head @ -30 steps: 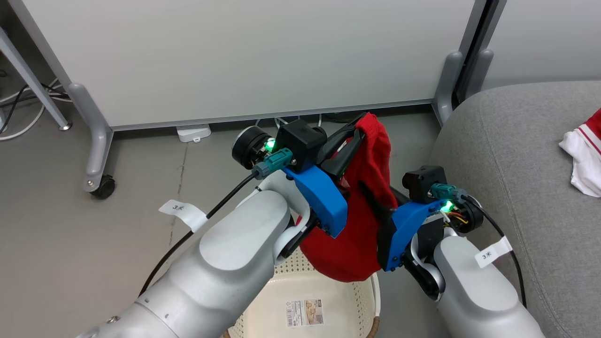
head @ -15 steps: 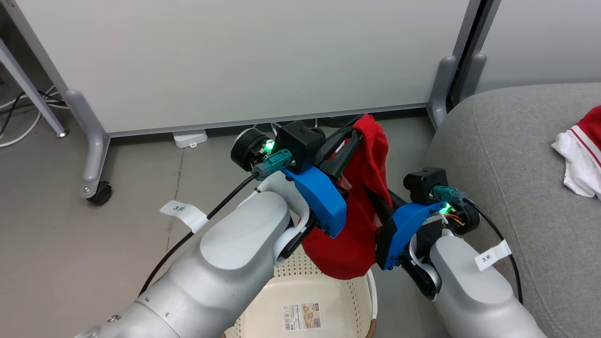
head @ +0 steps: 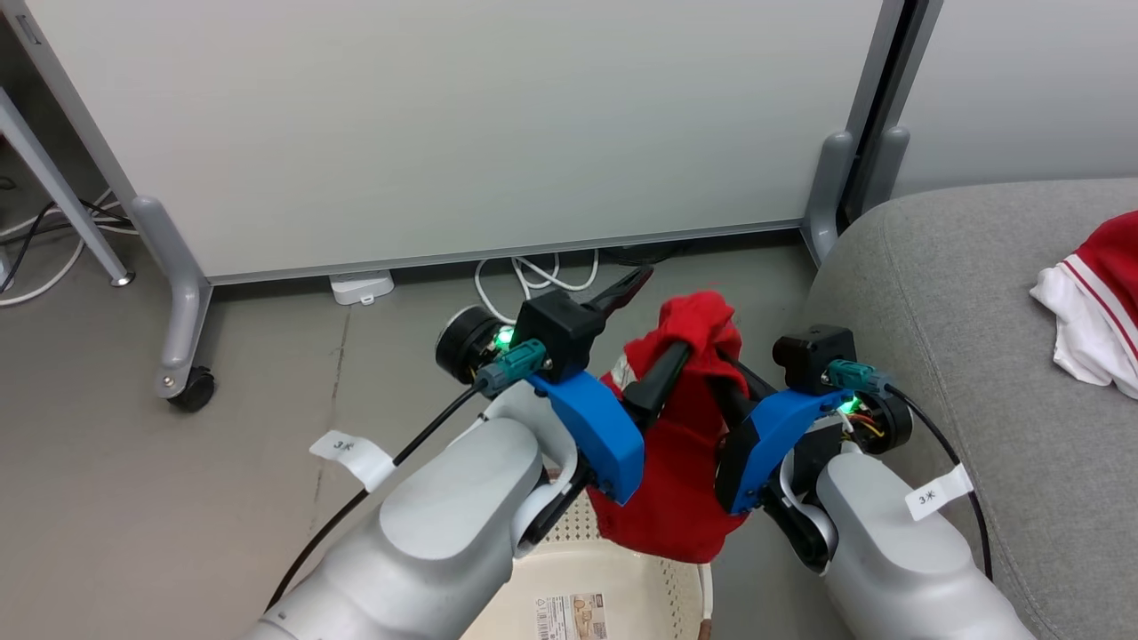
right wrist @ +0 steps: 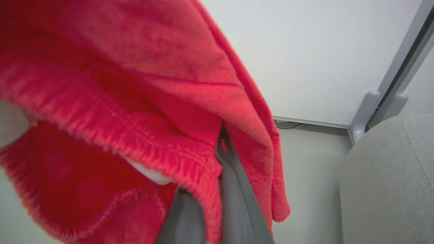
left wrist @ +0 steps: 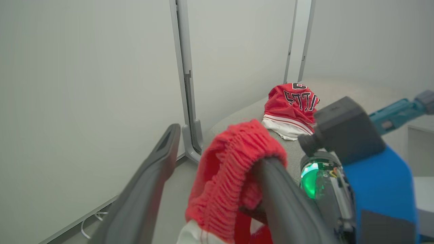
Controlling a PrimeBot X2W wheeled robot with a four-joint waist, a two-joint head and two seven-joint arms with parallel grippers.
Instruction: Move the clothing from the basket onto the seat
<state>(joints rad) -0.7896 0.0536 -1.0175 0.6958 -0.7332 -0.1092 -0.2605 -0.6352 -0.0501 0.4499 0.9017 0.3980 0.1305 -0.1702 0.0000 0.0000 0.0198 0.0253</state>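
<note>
Right gripper [head: 722,384]: clamped tight on red garment [head: 676,480] near its bunched waistband. Left gripper [head: 664,313]: spread wide, gripping nothing; waistband merely hooked over one finger [left wrist: 284,203]. Red garment: hanging long axis downward between both arms, lower hem over basket [head: 658,591]. Seat [head: 978,373]: to the right, right arm nearer, bare cushion just beside it. Jersey [head: 1089,293]: lying further right on seat. Likely next: carry rightward, sliding waistband off that finger; snag possible there.

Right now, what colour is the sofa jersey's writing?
Black, edged white, on the red jersey; left wrist view.
</note>
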